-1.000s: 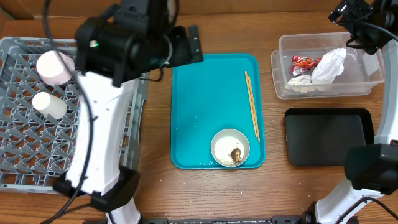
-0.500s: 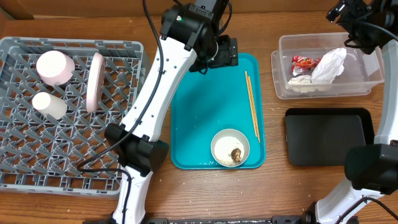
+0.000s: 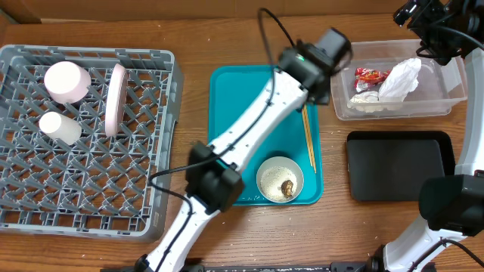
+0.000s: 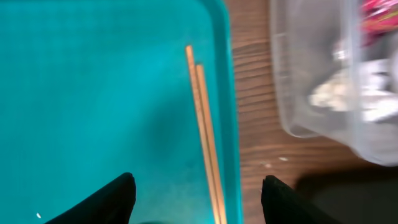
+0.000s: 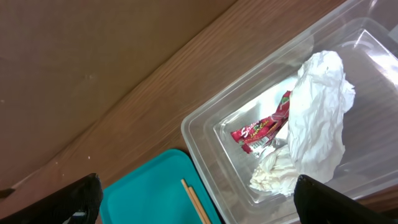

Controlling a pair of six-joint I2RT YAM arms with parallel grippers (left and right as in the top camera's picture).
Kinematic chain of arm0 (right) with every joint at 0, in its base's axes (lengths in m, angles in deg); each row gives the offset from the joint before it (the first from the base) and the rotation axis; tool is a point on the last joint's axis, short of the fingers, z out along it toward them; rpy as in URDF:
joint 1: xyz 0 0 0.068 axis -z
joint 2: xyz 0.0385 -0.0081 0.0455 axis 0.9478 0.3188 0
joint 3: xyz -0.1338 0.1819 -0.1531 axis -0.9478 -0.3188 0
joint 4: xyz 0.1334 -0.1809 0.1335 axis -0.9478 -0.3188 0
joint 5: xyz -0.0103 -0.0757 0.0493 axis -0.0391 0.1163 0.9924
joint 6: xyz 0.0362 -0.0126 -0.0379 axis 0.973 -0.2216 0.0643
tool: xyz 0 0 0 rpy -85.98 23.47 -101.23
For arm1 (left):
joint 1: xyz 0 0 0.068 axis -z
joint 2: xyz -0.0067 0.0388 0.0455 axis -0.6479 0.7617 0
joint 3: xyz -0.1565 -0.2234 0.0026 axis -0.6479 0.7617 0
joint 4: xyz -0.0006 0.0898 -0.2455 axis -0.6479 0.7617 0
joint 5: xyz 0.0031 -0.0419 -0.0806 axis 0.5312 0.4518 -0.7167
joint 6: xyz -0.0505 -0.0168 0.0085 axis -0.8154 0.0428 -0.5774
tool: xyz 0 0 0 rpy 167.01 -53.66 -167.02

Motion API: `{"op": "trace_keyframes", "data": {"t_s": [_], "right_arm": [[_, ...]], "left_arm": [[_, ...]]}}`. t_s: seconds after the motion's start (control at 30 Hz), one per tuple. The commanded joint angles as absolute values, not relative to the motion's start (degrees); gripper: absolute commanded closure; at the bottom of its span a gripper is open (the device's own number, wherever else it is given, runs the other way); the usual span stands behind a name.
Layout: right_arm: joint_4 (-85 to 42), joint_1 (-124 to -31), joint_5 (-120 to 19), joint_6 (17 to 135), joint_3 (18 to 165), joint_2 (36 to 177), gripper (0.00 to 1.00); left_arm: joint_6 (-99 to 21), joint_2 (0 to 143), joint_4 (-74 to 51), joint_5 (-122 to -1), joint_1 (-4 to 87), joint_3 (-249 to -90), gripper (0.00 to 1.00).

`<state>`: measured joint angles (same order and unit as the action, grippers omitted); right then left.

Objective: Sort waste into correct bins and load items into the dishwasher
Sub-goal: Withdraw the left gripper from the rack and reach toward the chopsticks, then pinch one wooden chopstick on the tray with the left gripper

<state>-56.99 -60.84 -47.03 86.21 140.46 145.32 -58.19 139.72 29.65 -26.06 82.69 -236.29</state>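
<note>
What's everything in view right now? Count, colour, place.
dish rack: 1, grey, left
plate: 1, white-pink, on edge in rack
dish: 1, pale pink, rack's far left
cup: 1, white, rack, nearer than dish
serving tray: 1, teal, centre
chopsticks: 2, wooden, tray's right side
bowl: 1, white, tray's near end, holding brown lump
tub: 1, clear, far right
wrapper: 1, red, in tub
napkin: 1, white, in tub
black tray: 1, black, near right
left pincer: 1, black, open, above chopsticks
right pincer: 1, black, open, far right by tub

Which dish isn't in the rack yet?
The white bowl with the brown lump, on the teal tray; plate, cup and pink dish sit in the grey rack.
</note>
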Motion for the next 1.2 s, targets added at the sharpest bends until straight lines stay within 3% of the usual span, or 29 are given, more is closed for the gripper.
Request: {"op": "trace_keyframes", "data": {"t_s": [0.0,0.3,1.17], "right_arm": [[-56.6,-60.8,-46.7,86.4,141.1,144.3,0.00],[-56.6,-60.8,-46.7,86.4,141.1,144.3,0.00],[-56.6,-60.8,-46.7,86.4,141.1,144.3,0.00]], "left_arm": [[-63.4,143.0,29.4,-16.6,83.1,-236.4,0.37],[-68.4,148.8,27.9,-21.1,83.3,-236.4,0.45],[-70.0,155.5,23.9,-20.6,83.5,-236.4,0.50]]}}
